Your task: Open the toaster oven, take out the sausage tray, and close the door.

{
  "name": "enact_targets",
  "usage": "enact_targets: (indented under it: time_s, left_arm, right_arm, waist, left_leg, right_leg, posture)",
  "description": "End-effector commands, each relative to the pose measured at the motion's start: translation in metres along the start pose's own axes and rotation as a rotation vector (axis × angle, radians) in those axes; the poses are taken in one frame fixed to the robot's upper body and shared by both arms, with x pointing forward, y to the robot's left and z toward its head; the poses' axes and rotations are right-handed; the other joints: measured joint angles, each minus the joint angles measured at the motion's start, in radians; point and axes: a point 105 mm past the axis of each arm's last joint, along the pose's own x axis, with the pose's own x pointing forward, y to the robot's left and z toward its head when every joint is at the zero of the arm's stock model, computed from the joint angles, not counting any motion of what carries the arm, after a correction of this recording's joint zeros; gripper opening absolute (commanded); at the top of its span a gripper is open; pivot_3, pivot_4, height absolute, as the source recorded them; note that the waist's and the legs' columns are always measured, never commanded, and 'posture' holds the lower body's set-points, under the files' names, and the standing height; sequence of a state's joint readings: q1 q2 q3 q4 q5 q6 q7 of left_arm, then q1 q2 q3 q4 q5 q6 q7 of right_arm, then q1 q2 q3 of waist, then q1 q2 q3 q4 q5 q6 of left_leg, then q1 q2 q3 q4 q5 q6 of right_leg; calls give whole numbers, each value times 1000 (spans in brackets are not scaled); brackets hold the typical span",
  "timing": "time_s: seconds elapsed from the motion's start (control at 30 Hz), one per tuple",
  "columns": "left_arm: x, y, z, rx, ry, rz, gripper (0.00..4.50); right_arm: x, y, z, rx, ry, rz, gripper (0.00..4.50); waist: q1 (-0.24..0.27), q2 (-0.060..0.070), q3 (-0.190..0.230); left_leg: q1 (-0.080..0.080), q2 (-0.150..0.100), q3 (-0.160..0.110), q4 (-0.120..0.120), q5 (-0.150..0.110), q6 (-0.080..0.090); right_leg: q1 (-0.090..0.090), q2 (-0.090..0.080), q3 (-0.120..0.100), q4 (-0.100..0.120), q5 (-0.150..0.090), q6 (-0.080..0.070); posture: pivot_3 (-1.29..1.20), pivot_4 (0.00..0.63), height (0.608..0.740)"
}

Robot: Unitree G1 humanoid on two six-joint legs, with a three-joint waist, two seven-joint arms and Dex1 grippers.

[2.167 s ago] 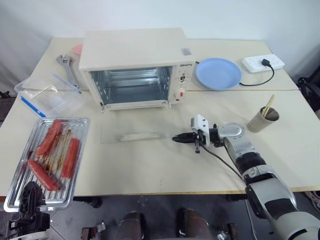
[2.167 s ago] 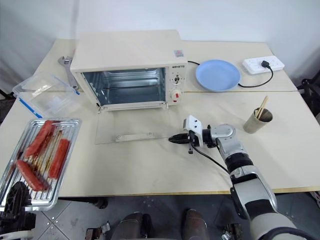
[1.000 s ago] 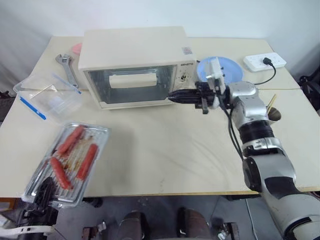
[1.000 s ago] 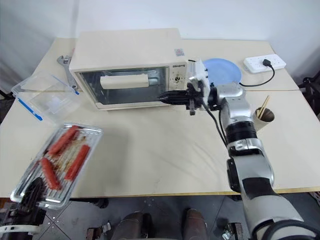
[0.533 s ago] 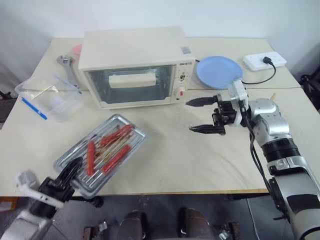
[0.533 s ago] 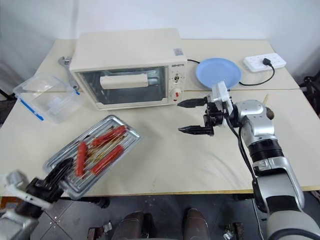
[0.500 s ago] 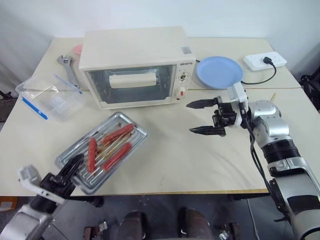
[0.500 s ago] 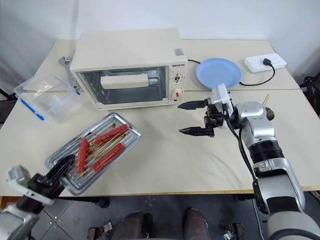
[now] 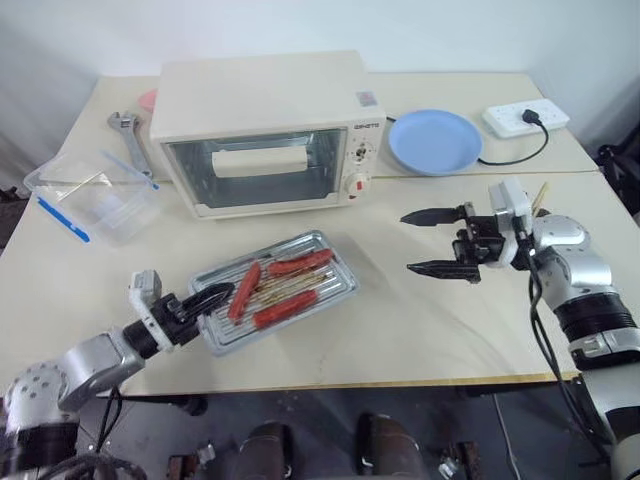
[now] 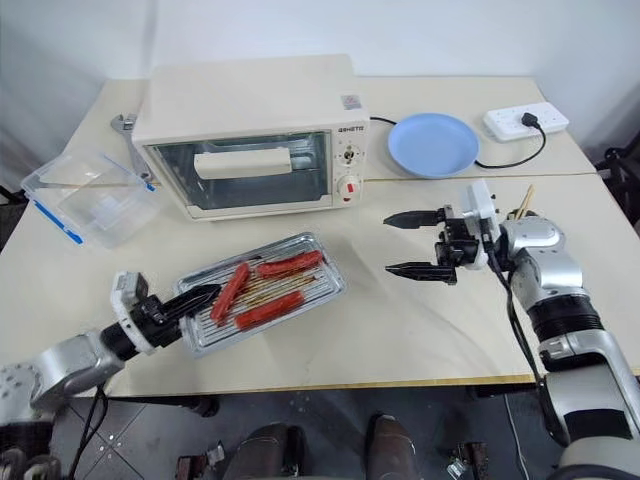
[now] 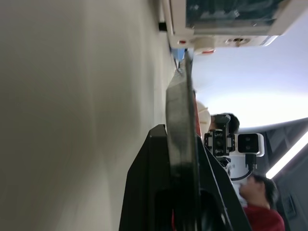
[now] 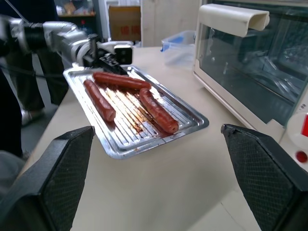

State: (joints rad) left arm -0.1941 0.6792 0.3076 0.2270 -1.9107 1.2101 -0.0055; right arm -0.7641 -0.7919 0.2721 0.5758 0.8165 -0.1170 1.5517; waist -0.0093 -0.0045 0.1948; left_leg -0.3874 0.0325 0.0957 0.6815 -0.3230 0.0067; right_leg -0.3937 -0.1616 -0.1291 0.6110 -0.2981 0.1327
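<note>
Head cams look down on table; both wrist cams low, near it.

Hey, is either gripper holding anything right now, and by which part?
The left gripper pinches the sausage tray by the rim of its near short end. The right gripper is open, holding nothing.

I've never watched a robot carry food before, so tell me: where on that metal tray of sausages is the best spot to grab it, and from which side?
The short end's raised rim, approached level from that end. The sausage tray is shallow with a thin lip two fingers can pinch, and the sausages lie in the middle, clear of that edge. The left gripper is shut on exactly that end, nearest the table's front edge. The right gripper is open, apart from it.
</note>
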Motion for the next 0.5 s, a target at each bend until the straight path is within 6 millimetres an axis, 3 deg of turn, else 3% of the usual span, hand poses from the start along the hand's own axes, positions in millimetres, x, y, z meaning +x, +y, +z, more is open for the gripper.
enact_targets:
  time_s: [0.03,0.2,0.4,0.5]
  left_arm:
    - [9,-1,6,9,62,-10,0]
    - [24,5,20,31,114,24,0]
    - [40,8,19,77,220,48,0]
    - [44,12,15,92,287,76,826]
  right_arm:
    - [-7,10,8,-41,-34,55,4406]
    - [-15,13,8,-53,-35,32,4406]
    - [-18,15,9,-75,-35,19,4406]
    - [-17,14,10,-89,-39,13,4500]
  waist:
    - [6,0,0]
    - [15,0,0]
    - [29,0,0]
    - [36,0,0]
  left_leg:
    - [0,0,0,0,0,0]
    - [0,-1,7,1,1,0]
    - [0,-1,9,1,2,0]
    - [0,-2,9,1,2,0]
  right_leg:
    - [0,0,0,0,0,0]
    - [1,0,0,0,0,1]
    - [1,0,0,1,0,1]
    - [1,0,1,1,1,1]
  posture:
    - [0,150,740]
    - [0,150,740]
    - [0,150,740]
    - [0,150,740]
